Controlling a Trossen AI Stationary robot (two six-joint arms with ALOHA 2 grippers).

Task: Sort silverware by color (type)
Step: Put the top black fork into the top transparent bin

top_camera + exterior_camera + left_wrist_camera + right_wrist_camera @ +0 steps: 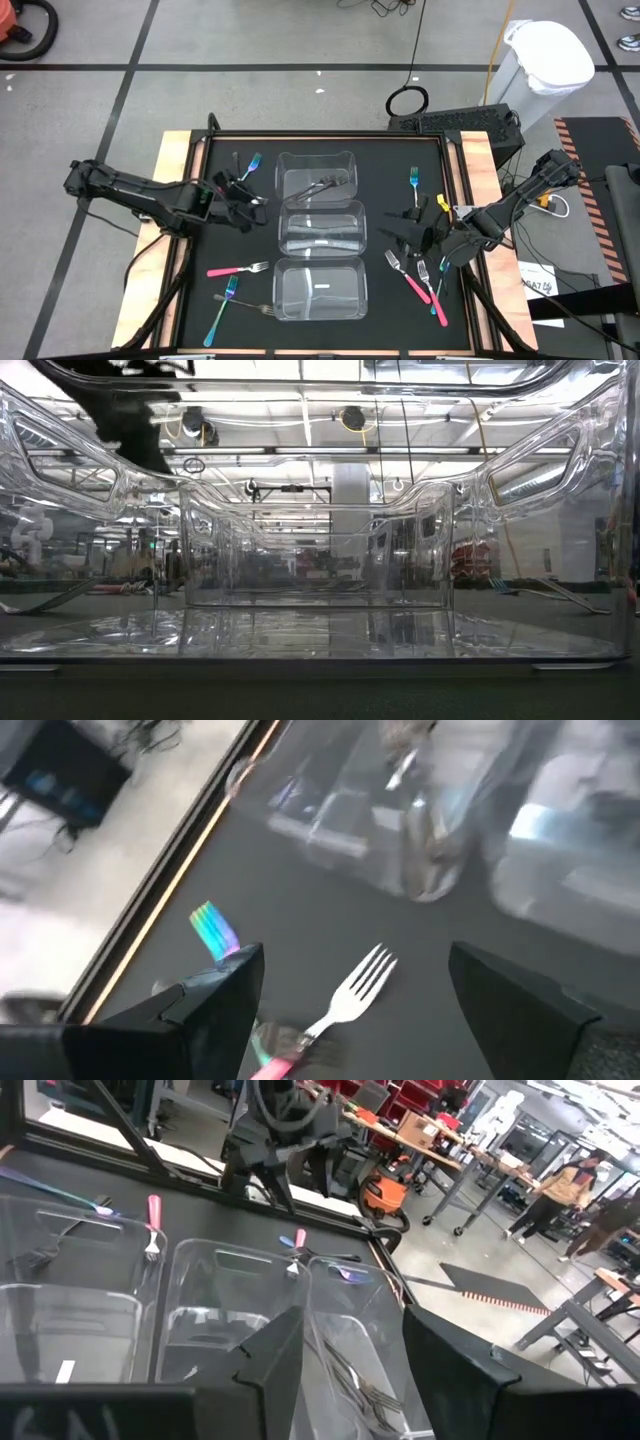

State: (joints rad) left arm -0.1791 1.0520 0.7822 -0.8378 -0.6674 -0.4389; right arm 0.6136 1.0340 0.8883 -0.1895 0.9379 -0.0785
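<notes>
above the pink fork (335, 1010), the spread left gripper (355, 990)

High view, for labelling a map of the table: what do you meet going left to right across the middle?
Left gripper, open over the black mat → middle clear rectangular plastic container → blue-handled fork → right gripper, open and empty → light wooden table edge.

Three clear rectangular plastic containers (320, 233) in a row mid black tabletop (225, 240); dark grey metal forks (322, 186) in the far one; remaining small forks (238, 269) lie both sides.
</notes>
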